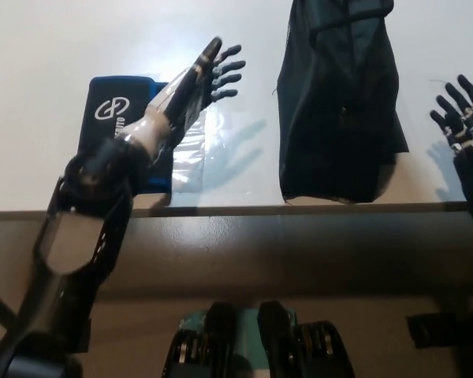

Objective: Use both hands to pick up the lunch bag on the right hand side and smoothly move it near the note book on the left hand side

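Left hand (207, 75) hovers spread and empty beside the dark lunch bag (337, 102), above the blue notebook (122, 126); right hand (465, 118) spread empty on the bag's other side

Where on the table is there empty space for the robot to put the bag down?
The widest bare patch is the white table behind the notebook. Another free strip lies between the notebook and the lunch bag, under the open left hand. A narrow gap sits between the bag and the open right hand. The front edge beside the bag is tight.
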Available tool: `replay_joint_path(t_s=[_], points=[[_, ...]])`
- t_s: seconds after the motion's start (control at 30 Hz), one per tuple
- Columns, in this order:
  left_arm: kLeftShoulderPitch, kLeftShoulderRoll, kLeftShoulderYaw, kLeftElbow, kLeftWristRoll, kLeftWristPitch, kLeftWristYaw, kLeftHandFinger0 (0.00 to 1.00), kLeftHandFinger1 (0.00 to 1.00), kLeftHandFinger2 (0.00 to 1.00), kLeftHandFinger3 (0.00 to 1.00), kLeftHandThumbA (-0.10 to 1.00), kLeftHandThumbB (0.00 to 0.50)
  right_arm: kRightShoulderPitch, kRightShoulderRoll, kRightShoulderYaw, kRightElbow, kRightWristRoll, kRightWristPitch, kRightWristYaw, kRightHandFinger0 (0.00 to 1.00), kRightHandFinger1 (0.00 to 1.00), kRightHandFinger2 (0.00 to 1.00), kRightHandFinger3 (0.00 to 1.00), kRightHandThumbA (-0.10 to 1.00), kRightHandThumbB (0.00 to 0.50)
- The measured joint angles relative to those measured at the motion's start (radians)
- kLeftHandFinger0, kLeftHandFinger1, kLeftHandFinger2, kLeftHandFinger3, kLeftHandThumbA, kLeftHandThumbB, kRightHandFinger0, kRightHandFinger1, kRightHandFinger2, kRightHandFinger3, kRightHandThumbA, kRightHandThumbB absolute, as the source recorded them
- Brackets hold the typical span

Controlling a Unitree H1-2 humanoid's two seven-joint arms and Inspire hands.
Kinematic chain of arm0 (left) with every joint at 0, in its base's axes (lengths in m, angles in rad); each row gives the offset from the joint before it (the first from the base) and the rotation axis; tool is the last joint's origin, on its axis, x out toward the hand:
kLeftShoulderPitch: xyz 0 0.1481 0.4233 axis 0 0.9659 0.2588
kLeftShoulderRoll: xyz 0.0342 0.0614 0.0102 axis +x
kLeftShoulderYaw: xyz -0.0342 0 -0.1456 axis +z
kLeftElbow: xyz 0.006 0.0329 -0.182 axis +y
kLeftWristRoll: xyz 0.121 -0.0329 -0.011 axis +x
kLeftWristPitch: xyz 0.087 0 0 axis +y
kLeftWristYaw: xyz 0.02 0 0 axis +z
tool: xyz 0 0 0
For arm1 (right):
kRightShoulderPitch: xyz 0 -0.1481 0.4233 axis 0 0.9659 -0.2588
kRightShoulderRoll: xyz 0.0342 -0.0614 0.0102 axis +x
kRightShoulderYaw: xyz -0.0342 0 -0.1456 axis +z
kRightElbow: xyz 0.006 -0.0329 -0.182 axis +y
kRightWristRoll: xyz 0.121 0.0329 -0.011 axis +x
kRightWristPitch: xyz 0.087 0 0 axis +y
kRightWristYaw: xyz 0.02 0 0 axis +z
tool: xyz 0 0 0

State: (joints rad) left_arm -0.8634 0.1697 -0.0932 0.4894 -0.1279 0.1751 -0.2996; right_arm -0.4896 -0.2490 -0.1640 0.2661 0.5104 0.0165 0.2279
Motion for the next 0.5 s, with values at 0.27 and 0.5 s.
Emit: replay_joint_path(t_s=[0.27,0.5], points=[[-0.153,-0.086,0.002,0.305,0.008,-0.048,0.002,1.0,1.0,1.0,1.0,1.0,0.404,-0.057,0.043,-0.001,0.053,0.001,0.0,0.008,1.0,1.0,1.0,1.0,1.0,0.423],[-0.256,-0.157,0.001,0.499,0.025,-0.119,0.012,1.0,1.0,1.0,1.0,1.0,0.421,-0.117,0.081,0.0,0.11,0.0,-0.003,0.008,1.0,1.0,1.0,1.0,1.0,0.425]])
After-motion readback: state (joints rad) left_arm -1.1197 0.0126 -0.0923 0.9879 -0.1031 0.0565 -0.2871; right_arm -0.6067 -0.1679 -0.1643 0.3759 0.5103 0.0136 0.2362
